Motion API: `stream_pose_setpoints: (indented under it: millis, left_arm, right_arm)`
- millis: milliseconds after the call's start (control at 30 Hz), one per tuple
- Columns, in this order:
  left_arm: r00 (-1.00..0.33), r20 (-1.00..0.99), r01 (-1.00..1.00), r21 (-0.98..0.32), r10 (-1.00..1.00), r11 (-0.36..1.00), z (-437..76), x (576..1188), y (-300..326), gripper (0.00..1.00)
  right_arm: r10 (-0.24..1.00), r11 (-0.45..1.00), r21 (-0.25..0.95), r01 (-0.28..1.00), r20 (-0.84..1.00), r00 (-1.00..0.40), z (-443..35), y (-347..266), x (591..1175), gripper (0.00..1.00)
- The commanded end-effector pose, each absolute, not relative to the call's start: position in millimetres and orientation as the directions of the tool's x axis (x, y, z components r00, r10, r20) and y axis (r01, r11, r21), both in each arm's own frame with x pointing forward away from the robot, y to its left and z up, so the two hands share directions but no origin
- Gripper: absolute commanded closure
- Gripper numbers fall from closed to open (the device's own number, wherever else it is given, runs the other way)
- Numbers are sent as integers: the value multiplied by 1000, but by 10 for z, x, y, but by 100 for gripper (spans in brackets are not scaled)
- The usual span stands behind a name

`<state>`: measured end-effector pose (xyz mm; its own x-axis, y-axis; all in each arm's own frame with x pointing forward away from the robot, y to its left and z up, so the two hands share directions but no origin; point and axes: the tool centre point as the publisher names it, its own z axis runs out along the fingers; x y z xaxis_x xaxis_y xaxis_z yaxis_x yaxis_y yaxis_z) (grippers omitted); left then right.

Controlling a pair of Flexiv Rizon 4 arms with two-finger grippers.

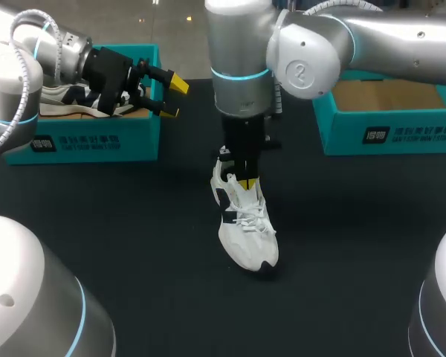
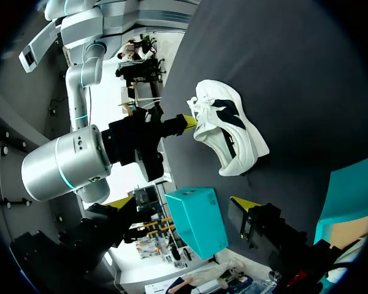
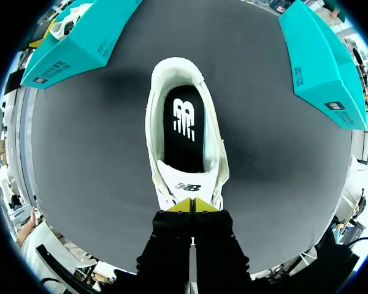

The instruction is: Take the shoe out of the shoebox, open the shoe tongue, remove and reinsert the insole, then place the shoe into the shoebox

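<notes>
A white shoe [image 1: 245,230] with black patches stands on the black table in mid-view, toe toward me. My right gripper [image 1: 246,183] points straight down at its throat. In the right wrist view its yellow tips [image 3: 192,204] are pressed together on the top edge of the tongue [image 3: 185,182], and the black insole [image 3: 184,131] lies inside the shoe [image 3: 184,141]. My left gripper [image 1: 171,97] hangs open over the right end of the left shoebox [image 1: 97,137], holding nothing. In the left wrist view the shoe [image 2: 227,131] lies ahead, with the right gripper [image 2: 187,122] at it.
The teal left shoebox holds a second shoe [image 1: 67,100]. Another teal shoebox [image 1: 386,134] with a brown inside stands at the back right. Bare black tabletop [image 1: 134,245] surrounds the white shoe.
</notes>
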<state>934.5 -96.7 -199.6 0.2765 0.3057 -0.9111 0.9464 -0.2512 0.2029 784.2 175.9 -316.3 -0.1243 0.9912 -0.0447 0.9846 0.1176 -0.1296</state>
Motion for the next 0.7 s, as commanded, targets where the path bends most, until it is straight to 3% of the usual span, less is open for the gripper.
stream_pose_setpoints:
  millis: [33,467,700]
  left_arm:
    - [278,-910,946,204,308,-252,-1994,9346,-967,0]
    - [278,-910,946,204,308,-252,-1994,9346,-967,0]
    - [278,-910,946,204,308,-252,-1994,9346,-967,0]
  right_arm:
    - [991,121,-95,988,-48,-126,-3204,1773,7864,100]
    - [990,135,-32,990,-25,-136,-3219,1750,7910,100]
    - [960,272,108,956,40,-278,-3045,1751,7979,100]
